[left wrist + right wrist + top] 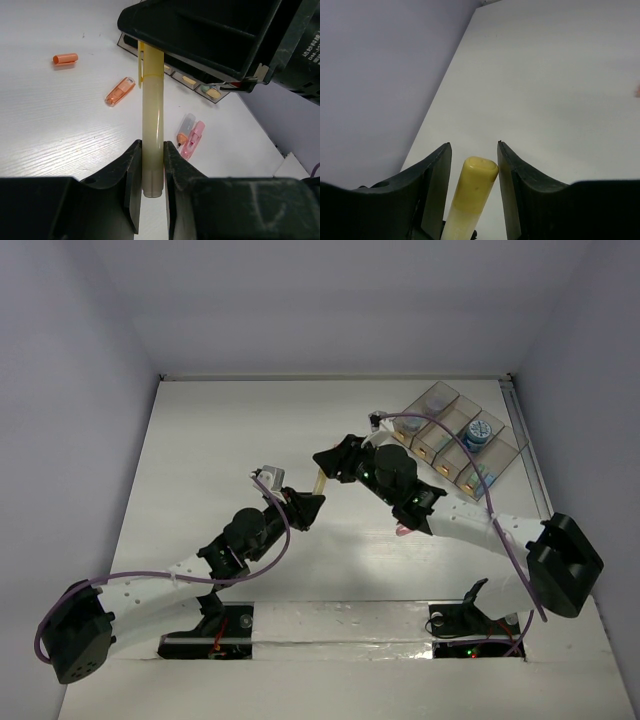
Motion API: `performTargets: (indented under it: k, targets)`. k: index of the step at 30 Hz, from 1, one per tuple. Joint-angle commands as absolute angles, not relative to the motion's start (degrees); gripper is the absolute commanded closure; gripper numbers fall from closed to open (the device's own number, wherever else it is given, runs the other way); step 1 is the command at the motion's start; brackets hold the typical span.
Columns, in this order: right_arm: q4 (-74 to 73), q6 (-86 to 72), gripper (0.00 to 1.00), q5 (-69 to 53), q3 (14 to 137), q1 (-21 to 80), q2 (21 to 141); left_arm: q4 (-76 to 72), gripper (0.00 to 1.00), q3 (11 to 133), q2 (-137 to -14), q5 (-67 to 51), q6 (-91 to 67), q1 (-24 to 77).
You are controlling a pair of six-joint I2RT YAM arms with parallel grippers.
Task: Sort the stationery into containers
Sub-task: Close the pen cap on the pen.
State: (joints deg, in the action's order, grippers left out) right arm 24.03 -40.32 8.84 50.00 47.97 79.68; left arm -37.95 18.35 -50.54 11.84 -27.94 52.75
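My left gripper (306,504) (152,146) is shut on the lower end of a pale yellow highlighter stick (152,105) and holds it above the table. The stick's yellow cap (476,182) stands between the fingers of my right gripper (326,462) (474,146). The right jaws are open, with a gap on the left of the cap and the right finger close to or touching it. The four joined clear bins (508,455) sit at the far right and hold a blue roll (477,435) and small pieces.
Loose pieces lie on the white table: an orange stub (65,59), an orange highlighter (120,91), an orange-tipped clear one (185,129) and a pink one (195,138). A pink piece (403,531) shows under the right arm. Grey walls enclose the table.
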Motion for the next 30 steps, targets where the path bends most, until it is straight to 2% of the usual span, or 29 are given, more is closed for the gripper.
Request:
performTargets:
  k: [1,3,4,6,7,10,13,30]
  targets:
    - [26.63,-40.34,0.53,9.32,52.21,47.99,80.42,-41.22,1.0,18.11,-49.22,11.34,-28.04,52.47]
    - [26.72,-40.52,0.53,8.97,52.12,47.99,80.6,-41.31,1.0,18.28,-49.22,11.34,-27.95,52.47]
    - [26.81,-40.6,0.57,8.96,52.03,47.99,80.77,-41.31,1.0,18.28,-49.13,11.42,-27.86,52.47]
    - [27.33,-40.87,0.65,8.96,51.68,47.99,80.68,-41.31,1.0,18.46,-49.13,11.43,-27.69,52.47]
    - [27.42,-40.96,0.73,8.96,51.59,47.99,80.68,-41.31,1.0,18.46,-49.3,11.51,-27.77,52.47]
    - [27.95,-41.13,0.88,8.79,51.15,47.99,80.6,-41.31,1.0,18.63,-49.22,11.6,-27.51,52.47]
    - [28.3,-41.05,0.99,8.26,50.54,47.99,80.68,-41.31,1.0,19.16,-49.13,11.69,-26.99,52.47]
    - [33.57,-39.99,1.0,1.85,42.1,48.52,78.93,-37.88,1.0,33.13,-47.46,13.1,-22.94,52.47]
